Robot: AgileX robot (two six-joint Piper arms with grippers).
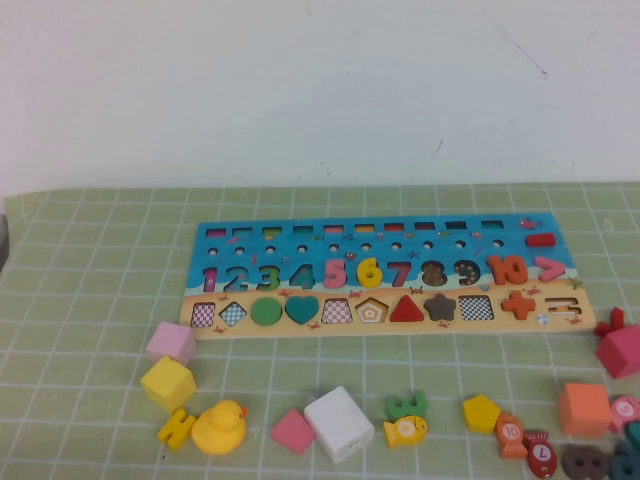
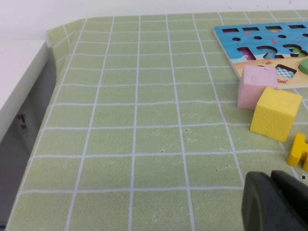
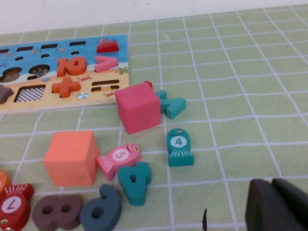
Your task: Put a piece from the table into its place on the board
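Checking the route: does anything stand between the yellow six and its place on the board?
Nothing visible does: the yellow 6 already sits in its recess on the board, between the pink 5 and the 7. The left end effector, shut, hangs well short of the board's left end; the right end effector, shut, well short of its right end.

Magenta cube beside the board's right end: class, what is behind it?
A teal cross piece and a red piece poke out, partly covered. Left gripper hangs over the mat, right gripper near the teal fish.
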